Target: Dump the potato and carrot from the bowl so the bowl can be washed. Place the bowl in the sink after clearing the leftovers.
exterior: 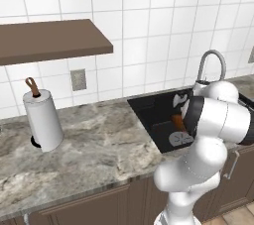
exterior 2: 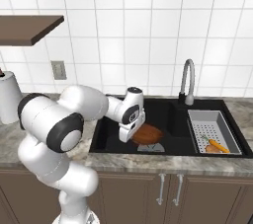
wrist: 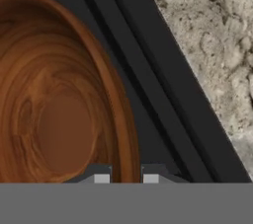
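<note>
The reddish-brown wooden bowl (exterior 2: 148, 133) is low inside the left basin of the black sink (exterior 2: 111, 131), tilted a little over its floor. My gripper (exterior 2: 130, 137) is shut on the bowl's rim. In the hand view the rim runs between the two fingertips (wrist: 101, 177), and the bowl (wrist: 59, 109) has nothing in it. A sliver of the bowl (exterior: 177, 121) peeks out beside my forearm in the left base view. The orange carrot (exterior 2: 216, 145) lies in the grey perforated tray (exterior 2: 197, 122) in the right basin. I can make out a potato beside the carrot.
The curved silver faucet (exterior 2: 187, 82) stands behind the sink's middle. Marble counter (exterior: 99, 144) stretches left of the sink, with a paper towel roll (exterior: 43, 120) near the wall and a brown shelf (exterior: 49, 40) above it. Cabinet doors run below the counter.
</note>
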Available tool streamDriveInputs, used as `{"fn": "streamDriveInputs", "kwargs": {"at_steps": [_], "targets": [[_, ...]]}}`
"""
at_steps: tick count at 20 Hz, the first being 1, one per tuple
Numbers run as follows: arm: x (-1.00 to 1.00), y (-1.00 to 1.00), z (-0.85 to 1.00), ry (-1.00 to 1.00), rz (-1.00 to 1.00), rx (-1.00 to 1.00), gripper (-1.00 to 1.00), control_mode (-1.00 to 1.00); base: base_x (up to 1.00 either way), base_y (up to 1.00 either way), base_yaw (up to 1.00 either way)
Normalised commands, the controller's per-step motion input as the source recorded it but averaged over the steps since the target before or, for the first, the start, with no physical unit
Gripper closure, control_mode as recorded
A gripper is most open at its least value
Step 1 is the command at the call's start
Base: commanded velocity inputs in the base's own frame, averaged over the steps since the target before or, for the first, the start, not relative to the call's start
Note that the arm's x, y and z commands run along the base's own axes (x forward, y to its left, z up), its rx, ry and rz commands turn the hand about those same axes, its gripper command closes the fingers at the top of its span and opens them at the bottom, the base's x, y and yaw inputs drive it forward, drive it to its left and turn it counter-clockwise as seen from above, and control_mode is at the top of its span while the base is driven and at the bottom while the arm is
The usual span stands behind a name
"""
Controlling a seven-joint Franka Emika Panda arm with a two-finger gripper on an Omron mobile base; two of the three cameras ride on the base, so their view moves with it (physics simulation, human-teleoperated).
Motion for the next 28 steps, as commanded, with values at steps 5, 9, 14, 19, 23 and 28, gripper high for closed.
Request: {"fn": "streamDriveInputs", "kwargs": {"at_steps": [5,9,14,19,23,28], "targets": [[0.24,0.0,-0.42,0.0,-0.05,0.0,1.0,-1.0,0.0,0.0,0.0],[0.33,0.05,-0.33,-0.01,-0.07,0.0,1.0,-1.0,0.0,0.0,0.0],[0.47,0.11,-0.28,-0.01,-0.1,0.0,1.0,-1.0,0.0,0.0,0.0],[0.41,0.0,-0.33,0.0,-0.1,0.0,1.0,-1.0,0.0,0.0,0.0],[0.01,-0.01,-0.62,0.0,-0.02,0.0,1.0,-1.0,0.0,0.0,0.0],[0.17,0.0,-0.39,0.0,-0.04,0.0,1.0,-1.0,0.0,0.0,0.0]]}}
